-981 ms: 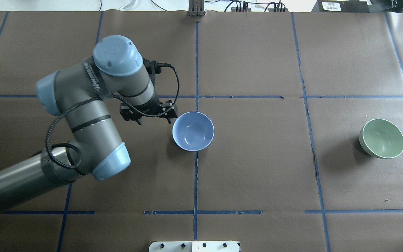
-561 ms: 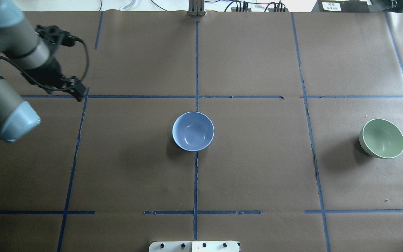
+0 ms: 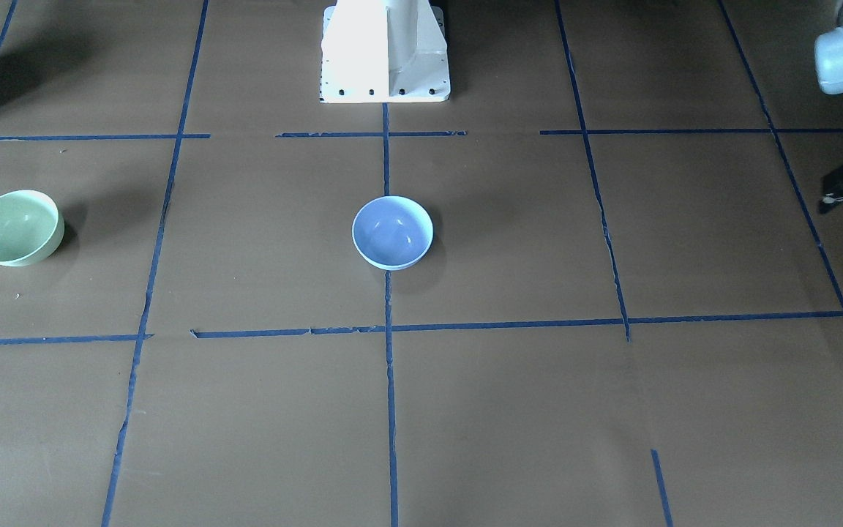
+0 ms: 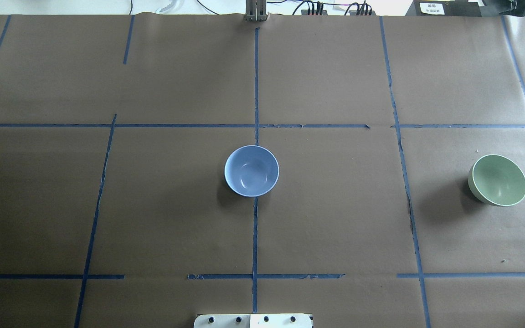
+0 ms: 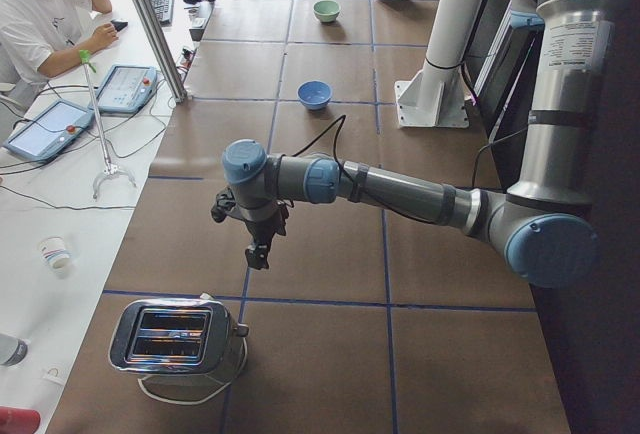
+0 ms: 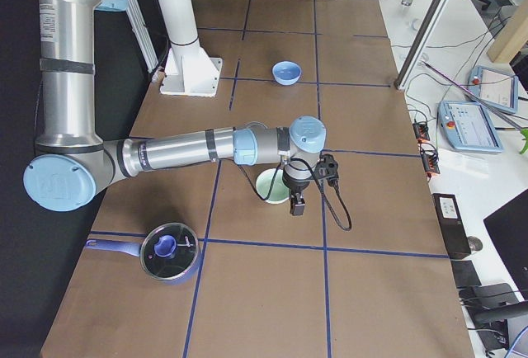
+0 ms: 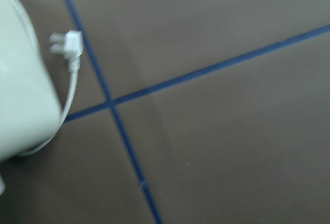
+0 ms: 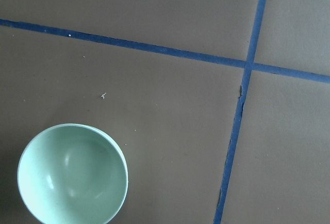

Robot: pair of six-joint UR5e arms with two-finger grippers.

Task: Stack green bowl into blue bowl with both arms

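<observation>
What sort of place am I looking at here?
Probably a robotics lab: a table covered in brown paper gridded with blue tape, the robot's left arm reaching over it, and a person beside control tablets.

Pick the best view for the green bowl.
Overhead exterior: the green bowl sits whole and unobstructed. Front-facing matches it; right wrist clips its edge; exterior left shows it tiny; exterior right shows it partly hidden; left wrist misses it.
</observation>
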